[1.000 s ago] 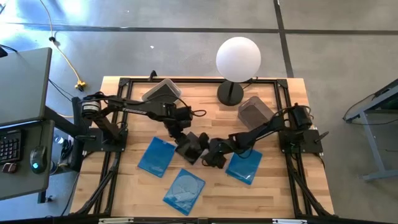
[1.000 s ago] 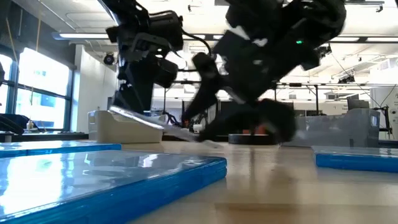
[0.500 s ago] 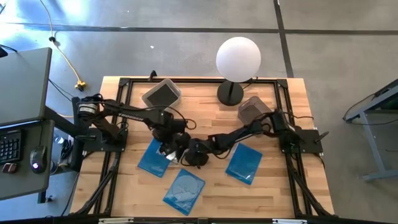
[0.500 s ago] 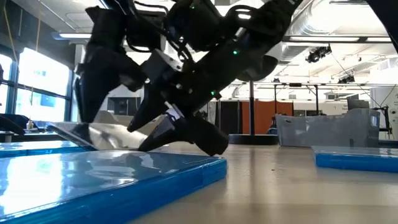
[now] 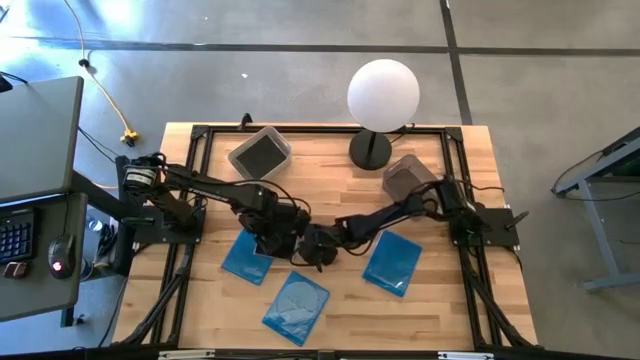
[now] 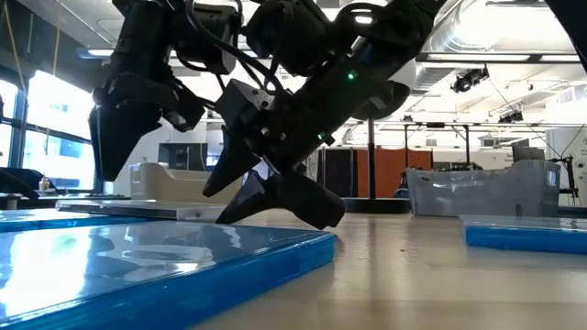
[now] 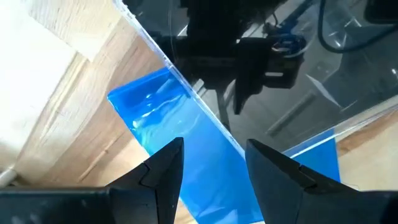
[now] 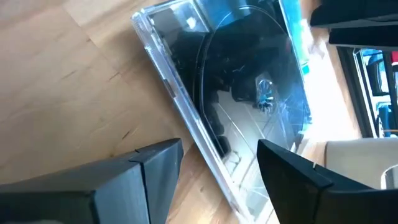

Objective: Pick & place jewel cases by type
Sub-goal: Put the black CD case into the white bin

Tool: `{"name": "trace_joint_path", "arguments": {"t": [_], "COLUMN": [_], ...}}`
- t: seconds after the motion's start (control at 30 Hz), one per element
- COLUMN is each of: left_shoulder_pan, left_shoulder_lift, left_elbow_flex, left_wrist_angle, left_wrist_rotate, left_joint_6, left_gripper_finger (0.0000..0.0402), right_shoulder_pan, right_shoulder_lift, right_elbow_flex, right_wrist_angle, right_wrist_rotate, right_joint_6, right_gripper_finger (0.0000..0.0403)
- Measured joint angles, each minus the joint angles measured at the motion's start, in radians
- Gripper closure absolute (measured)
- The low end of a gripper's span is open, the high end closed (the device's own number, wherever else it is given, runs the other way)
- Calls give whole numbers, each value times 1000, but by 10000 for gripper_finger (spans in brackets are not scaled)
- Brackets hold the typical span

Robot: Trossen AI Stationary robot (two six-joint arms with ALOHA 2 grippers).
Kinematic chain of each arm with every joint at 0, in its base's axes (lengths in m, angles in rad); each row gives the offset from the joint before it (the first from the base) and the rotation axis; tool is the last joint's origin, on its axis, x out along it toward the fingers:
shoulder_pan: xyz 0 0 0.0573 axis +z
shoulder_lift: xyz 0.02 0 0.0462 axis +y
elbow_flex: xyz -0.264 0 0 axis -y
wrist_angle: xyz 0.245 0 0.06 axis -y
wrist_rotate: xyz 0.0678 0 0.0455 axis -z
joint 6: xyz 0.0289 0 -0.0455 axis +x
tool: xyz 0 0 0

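Observation:
A clear jewel case with a dark tray lies flat at mid-table, partly on a blue case; it shows as a thin slab in the low view. My left gripper is open, above the case's clear edge and apart from it. My right gripper is open, low at the case's right side, its fingers on either side of the case's edge. Two more blue cases lie near the front and at the right. My right gripper comes slanting down from the table's right, its open fingers on either side of the dark case's long edge. I cannot tell whether a finger touches it. The case lies flat, not lifted.
A pale bin stands at the back left and a grey bin at the back right. A lamp with a white globe stands on its black base between them. Bare wood lies along the front edge.
My left gripper has gone toward the table's near left with the dark case. The case was held tilted above the table and now lies flat, partly on the blue case. My right gripper has gone toward the table's left, up to the case.

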Motion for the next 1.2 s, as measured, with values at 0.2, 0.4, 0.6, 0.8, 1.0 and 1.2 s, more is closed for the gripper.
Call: {"name": "trace_joint_path", "arguments": {"t": [0.2,0.4,0.6,0.8,1.0,1.2], "left_shoulder_pan": [-11,-70,-191,-301,-304,-304], "left_shoulder_lift": [-11,-92,-320,-560,-634,-626], "left_elbow_flex": [0,0,-64,-364,-599,-675], "left_wrist_angle": [-2,-149,-78,311,646,691], "left_wrist_rotate": [22,28,-145,-385,-392,-394], "left_joint_6": [-28,-36,-198,-461,-576,-701], "left_gripper_finger": [234,234,234,234,234,234], "right_shoulder_pan": [20,23,21,17,8,-18], "right_shoulder_lift": [-1,-2,-5,-6,-3,-1], "right_elbow_flex": [0,-1,-3,-5,-6,-6], "right_wrist_angle": [-51,-108,-91,-46,5,58], "right_wrist_rotate": [142,171,169,90,47,-25], "right_joint_6": [-1,-18,-14,-18,-68,-69], "right_gripper_finger": [195,195,195,195,195,195]}}
